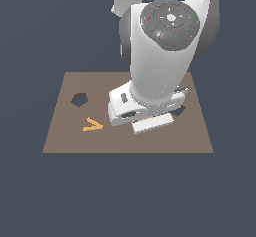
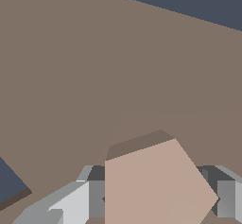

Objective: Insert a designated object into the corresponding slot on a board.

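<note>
Large flat brown rectangular board (image 1: 65, 136) spread across the dark floor. At its 9 o'clock edge region, a small dark five-sided cutout (image 1: 79, 99); just at 5 o'clock of that, an orange V-shaped piece (image 1: 92, 125). Toward 3 o'clock, white arm low over the board, gripper (image 2: 158, 204) clamped on a flat pinkish-tan pentagon piece (image 2: 156, 185), grey fingers (image 2: 94, 197) pressed against either side. Well apart from the five-sided cutout.
</note>
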Available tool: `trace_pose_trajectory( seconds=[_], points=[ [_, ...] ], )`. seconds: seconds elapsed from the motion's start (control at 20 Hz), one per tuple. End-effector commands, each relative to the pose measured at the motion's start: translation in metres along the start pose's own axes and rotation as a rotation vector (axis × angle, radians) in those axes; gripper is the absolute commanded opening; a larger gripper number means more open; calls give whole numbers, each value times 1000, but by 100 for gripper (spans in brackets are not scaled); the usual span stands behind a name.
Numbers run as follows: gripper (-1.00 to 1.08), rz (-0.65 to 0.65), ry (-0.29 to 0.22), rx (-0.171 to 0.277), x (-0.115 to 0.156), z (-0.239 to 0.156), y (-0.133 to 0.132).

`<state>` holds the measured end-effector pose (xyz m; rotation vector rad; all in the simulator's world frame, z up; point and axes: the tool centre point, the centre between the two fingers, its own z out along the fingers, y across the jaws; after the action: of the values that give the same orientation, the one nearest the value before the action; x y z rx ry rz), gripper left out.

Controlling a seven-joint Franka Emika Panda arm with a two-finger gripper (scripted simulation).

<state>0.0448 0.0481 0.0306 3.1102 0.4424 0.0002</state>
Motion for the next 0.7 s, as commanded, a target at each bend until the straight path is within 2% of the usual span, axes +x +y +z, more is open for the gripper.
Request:
trace_pose_trajectory(
  seconds=[0.0,0.65],
  points=[
    [-100,0,0,0,0,1,0],
    [-100,-66,0,0,-11,-1,3]
  ],
)
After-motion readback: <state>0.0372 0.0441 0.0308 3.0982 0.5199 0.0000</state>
